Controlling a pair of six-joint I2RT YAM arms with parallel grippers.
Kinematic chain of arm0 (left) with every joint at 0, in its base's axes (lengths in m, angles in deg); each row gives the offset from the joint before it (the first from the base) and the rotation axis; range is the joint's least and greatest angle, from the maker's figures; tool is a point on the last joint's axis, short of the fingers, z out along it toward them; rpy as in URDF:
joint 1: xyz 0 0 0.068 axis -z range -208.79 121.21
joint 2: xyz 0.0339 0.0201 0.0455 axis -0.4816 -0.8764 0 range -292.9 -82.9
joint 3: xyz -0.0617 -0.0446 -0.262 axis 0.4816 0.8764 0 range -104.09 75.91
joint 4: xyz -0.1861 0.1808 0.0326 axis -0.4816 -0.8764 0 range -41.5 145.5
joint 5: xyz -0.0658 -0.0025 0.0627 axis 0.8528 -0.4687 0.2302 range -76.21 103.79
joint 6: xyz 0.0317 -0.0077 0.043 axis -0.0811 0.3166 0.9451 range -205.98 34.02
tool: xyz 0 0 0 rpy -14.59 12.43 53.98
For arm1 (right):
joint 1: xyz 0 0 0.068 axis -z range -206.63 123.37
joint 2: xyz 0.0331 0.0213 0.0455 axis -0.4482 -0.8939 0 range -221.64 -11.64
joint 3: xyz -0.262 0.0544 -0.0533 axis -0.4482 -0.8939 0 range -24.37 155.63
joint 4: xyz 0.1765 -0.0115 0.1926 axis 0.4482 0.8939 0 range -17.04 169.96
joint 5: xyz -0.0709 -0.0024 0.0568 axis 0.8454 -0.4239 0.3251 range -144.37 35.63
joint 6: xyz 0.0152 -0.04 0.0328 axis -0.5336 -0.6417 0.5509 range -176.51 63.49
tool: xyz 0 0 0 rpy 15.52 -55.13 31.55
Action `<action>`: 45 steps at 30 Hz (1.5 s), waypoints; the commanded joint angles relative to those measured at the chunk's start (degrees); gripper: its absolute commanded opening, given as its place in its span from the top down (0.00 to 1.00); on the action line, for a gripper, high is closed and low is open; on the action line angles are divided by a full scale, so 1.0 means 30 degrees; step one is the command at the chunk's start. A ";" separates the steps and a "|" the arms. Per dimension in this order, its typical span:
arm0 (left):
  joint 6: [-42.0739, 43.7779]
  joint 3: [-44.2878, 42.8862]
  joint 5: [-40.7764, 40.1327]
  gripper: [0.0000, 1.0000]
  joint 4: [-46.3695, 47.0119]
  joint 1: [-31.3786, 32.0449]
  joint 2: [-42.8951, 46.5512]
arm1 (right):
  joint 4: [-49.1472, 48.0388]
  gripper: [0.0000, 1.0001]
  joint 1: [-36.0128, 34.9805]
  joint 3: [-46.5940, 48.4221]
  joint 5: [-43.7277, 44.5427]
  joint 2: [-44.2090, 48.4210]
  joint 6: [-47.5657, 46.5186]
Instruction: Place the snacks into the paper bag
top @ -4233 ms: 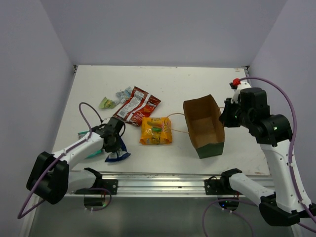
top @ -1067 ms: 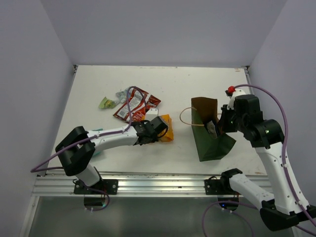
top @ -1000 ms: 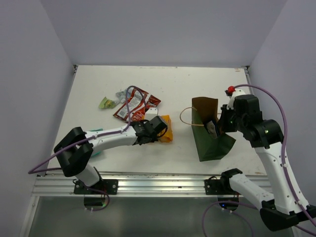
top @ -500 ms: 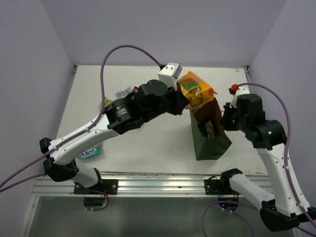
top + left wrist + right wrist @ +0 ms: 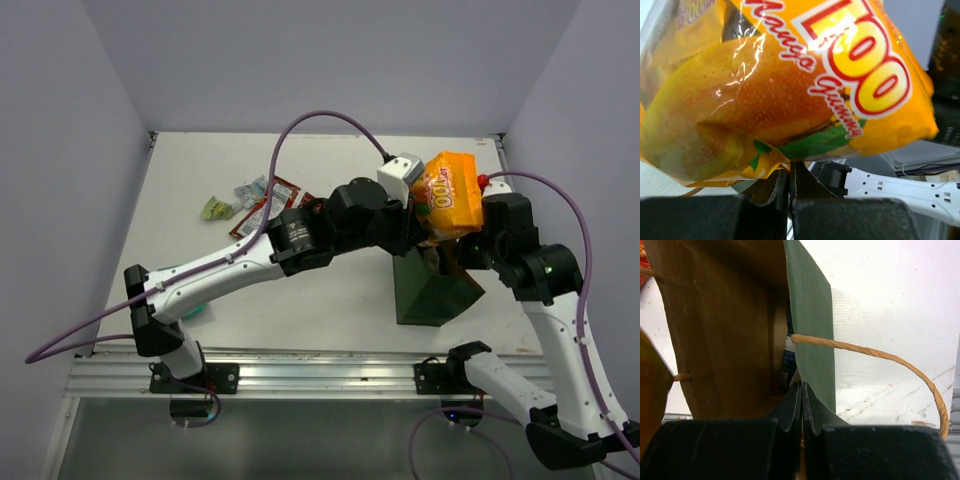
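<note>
My left gripper [image 5: 420, 218] is shut on the lower edge of an orange-yellow mango snack packet [image 5: 448, 194] and holds it in the air right above the paper bag [image 5: 430, 295]. The packet fills the left wrist view [image 5: 790, 85], its edge pinched between the fingers [image 5: 782, 187]. My right gripper [image 5: 801, 390] is shut on the rim of the dark green bag wall [image 5: 810, 325], holding the brown inside [image 5: 725, 330] open. A dark blue-and-white packet [image 5: 788, 357] lies inside the bag. A red-and-white packet [image 5: 268, 207], a light green one [image 5: 213, 208] and a pale blue-silver one [image 5: 250, 189] lie at the left.
A tan loop handle [image 5: 890, 365] arcs out from the bag's wall over the white table [image 5: 330, 160]. A teal packet [image 5: 190, 305] lies near the left arm's base. Side walls close the table at left and right.
My left gripper picked the orange-yellow packet off the table, lifted it and carried it right to directly over the bag. The right gripper kept holding the bag's rim.
</note>
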 commanded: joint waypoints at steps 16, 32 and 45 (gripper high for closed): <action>0.0339 0.2421 -0.0129 1.00 -0.1095 0.0190 -0.1063 | -0.0098 1.00 -0.0223 0.2127 -0.0238 0.0169 0.0434; 0.1628 -0.0359 -0.0626 0.50 -0.0893 0.0307 -0.1063 | -0.0565 1.00 -0.0223 0.0782 -0.0063 0.0637 0.0843; 0.1953 0.1186 -1.2169 0.19 -0.3795 -0.1467 0.3205 | -0.0801 1.00 -0.0223 -0.0129 0.0027 0.0960 0.0903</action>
